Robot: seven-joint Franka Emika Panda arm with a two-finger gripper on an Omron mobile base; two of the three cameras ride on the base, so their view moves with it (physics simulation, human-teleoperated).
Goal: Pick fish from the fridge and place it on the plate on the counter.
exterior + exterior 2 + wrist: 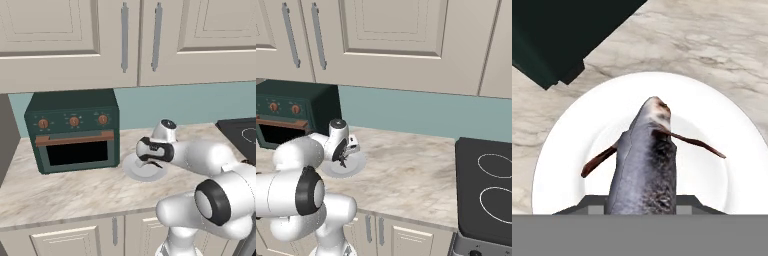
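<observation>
You have the slim dark grey fish (644, 165) clamped between the two dark fingers of the gripper (643, 202); in the hand view its body rises from the bottom centre of the frame, head pointing up toward the middle, thin reddish-brown fins spreading to either side. Behind it lies the small round white plate (722, 130), filling most of the frame's lower half, so the fish hangs directly over the plate's centre. Whether the fish touches the plate you cannot tell from these pictures.

In the left base view, look just right of centre: the gripper (150, 161) points down over the plate (134, 172), which sits on the beige marble-look stone counter (75, 187). The plate lies just beside the lower right corner of a dark green boxy toaster oven with three orange knobs (74, 130), which fills the left middle of the frame.

In the right base view, the gripper (344, 156) and plate (353, 167) sit at left of centre, with the oven (291, 112) at the far left edge and a black stove top (486, 185) at the right edge, well apart from the plate.
</observation>
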